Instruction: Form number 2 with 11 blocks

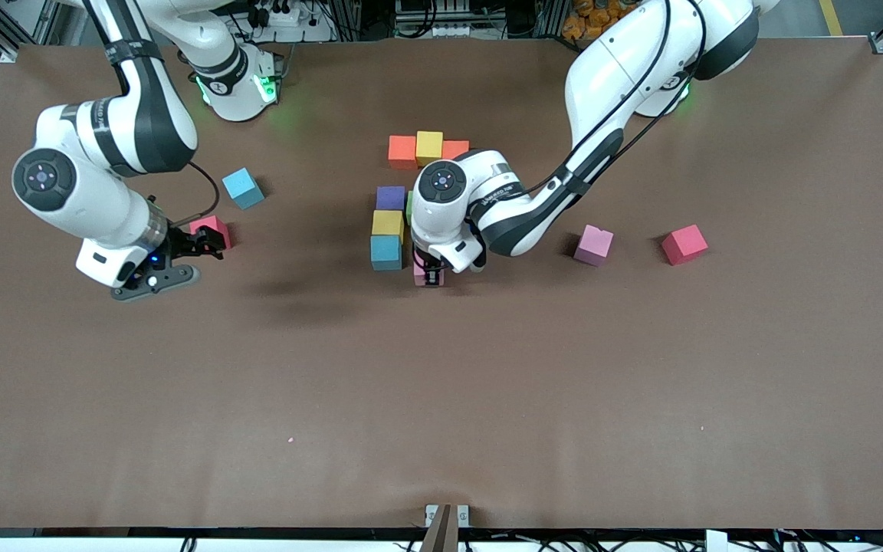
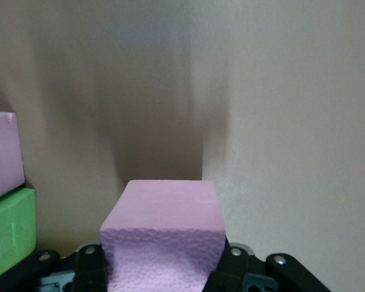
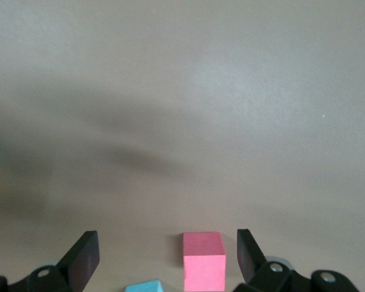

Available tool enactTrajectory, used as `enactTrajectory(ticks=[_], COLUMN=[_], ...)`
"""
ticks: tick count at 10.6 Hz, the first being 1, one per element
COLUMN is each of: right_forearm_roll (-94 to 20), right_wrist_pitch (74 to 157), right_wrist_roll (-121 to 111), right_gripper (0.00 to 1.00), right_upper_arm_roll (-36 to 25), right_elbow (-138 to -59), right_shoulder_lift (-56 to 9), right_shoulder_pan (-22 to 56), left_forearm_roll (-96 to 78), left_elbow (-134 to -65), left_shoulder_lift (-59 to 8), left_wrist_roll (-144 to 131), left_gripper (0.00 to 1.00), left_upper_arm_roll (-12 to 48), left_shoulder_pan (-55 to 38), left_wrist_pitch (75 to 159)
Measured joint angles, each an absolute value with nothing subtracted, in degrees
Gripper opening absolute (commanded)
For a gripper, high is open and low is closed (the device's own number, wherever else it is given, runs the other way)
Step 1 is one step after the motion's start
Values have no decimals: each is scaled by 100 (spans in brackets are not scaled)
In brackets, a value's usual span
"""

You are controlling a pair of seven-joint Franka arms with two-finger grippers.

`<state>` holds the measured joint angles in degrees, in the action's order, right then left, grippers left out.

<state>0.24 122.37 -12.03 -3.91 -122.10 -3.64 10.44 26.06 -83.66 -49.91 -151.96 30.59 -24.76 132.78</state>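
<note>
Holding a pink block (image 2: 163,234) clamped in the left gripper (image 1: 430,277), I have it low at the figure's camera-side edge, at about four o'clock from the light blue block (image 1: 386,251). I should square it flush before releasing. My right gripper (image 1: 204,247) is moving, fingers apart, over a red cube (image 3: 204,260).

White arms, black joints, cables
</note>
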Motion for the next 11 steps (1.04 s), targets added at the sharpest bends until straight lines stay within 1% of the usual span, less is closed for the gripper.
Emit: enactTrajectory(ticks=[1, 3, 4, 6, 7, 11], right_forearm_roll=[32, 34, 34, 34, 34, 34], right_wrist_pitch=[12550, 12970, 13402, 14475, 14649, 14659], right_wrist_roll=[-1519, -2310, -2526, -2613, -2613, -2613], right_gripper=[100, 100, 100, 100, 100, 100], right_upper_arm_roll=[-390, -391, -392, -364, -330, -316], right_elbow=[-12619, -13183, -13540, -14401, -14625, -14678], right_shoulder_lift=[-208, -69, -50, -61, -62, -76], right_shoulder_pan=[887, 439, 268, 216, 219, 218], left_forearm_roll=[2606, 2593, 2556, 2525, 2524, 2516], left_elbow=[-8351, -8320, -8313, -8301, -8295, -8292], left_shoulder_lift=[-5016, -5103, -5135, -5148, -5149, -5168], left_wrist_roll=[-15196, -15196, -15197, -15197, -15197, -15197], left_gripper=[8, 8, 8, 8, 8, 10], left_upper_arm_roll=[2963, 2868, 2857, 2849, 2846, 2831], left_shoulder_pan=[-2587, -2789, -2852, -2932, -2947, -2978], left_wrist_pitch=[13333, 13379, 13384, 13388, 13388, 13393])
